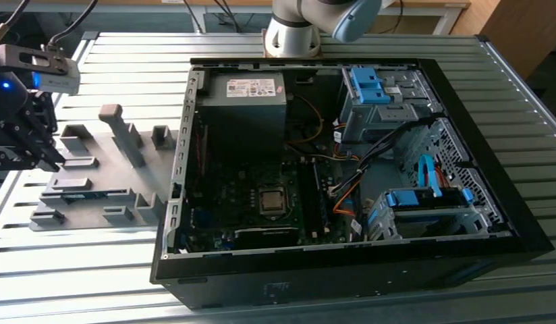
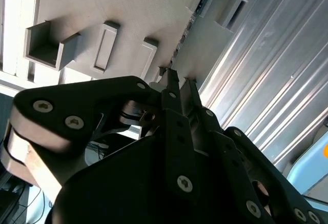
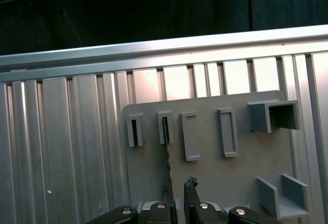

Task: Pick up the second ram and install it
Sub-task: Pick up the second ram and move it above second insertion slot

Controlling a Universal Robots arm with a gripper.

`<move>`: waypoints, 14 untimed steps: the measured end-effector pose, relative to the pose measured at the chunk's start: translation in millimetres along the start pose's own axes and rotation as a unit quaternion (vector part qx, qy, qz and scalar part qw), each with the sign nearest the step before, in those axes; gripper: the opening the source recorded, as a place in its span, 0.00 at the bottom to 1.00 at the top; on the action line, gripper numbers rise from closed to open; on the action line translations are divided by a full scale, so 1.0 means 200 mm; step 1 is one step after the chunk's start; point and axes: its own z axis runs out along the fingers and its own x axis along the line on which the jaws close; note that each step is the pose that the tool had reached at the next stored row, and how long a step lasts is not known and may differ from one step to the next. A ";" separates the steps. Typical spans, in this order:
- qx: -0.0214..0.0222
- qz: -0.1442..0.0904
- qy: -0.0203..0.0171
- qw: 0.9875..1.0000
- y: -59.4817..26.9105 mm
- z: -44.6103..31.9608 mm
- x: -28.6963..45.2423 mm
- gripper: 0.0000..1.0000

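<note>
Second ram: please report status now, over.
Gripper open, over the grey fixture plate. Second ram on edge in its slot, not gripped. No obstacle seen between them.

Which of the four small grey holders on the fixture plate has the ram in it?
The third holder from the open box block; the second ram runs out of it alone.

An open black computer case [image 1: 305, 283] lies on the ribbed metal counter [image 1: 71, 270], a grey fixture plate [image 1: 107, 179] just beside it.
</note>
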 end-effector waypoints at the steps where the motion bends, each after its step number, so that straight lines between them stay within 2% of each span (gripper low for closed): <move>1: 0.000 0.000 0.000 1.000 0.000 0.000 0.000 0.24; 4: 0.000 -0.012 0.000 1.000 -0.001 0.013 0.000 0.24; 14: 0.000 -0.012 0.000 1.000 -0.001 0.055 0.001 0.24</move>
